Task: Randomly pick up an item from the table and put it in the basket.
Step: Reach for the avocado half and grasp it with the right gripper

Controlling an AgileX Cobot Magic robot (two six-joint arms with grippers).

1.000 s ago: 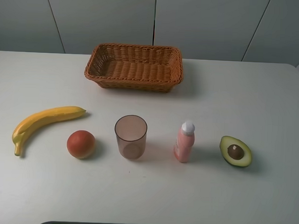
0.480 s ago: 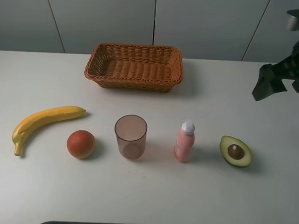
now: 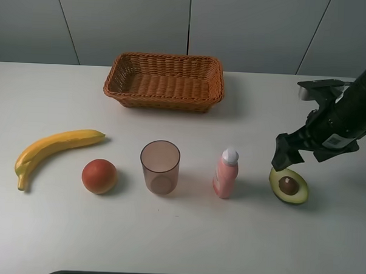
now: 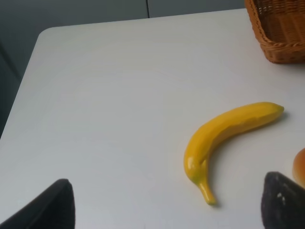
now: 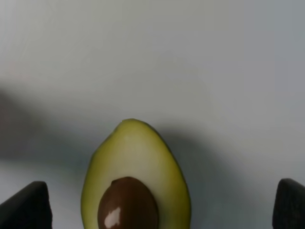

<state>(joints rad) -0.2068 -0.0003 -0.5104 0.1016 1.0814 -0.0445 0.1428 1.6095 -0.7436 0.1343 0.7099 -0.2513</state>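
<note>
**Right gripper open over avocado half**

Right gripper [image 3: 305, 153]: jaws spread wide, holding nothing, poised at the far end of the avocado half [image 3: 288, 185]; contact cannot be told. The wrist view shows the fruit cut side up, pit visible, between the two fingertips. Avocado half lies on the surface [image 3: 257, 237] near its right edge, just beside the pink bottle [image 3: 226, 173]. Then cup [image 3: 160, 166], round orange-red fruit [image 3: 99, 176], banana [image 3: 55, 146] toward the left edge. Basket [image 3: 174, 56] at the far edge, centre. Left gripper [image 4: 162, 207]: jaws apart, empty, near the banana
</note>
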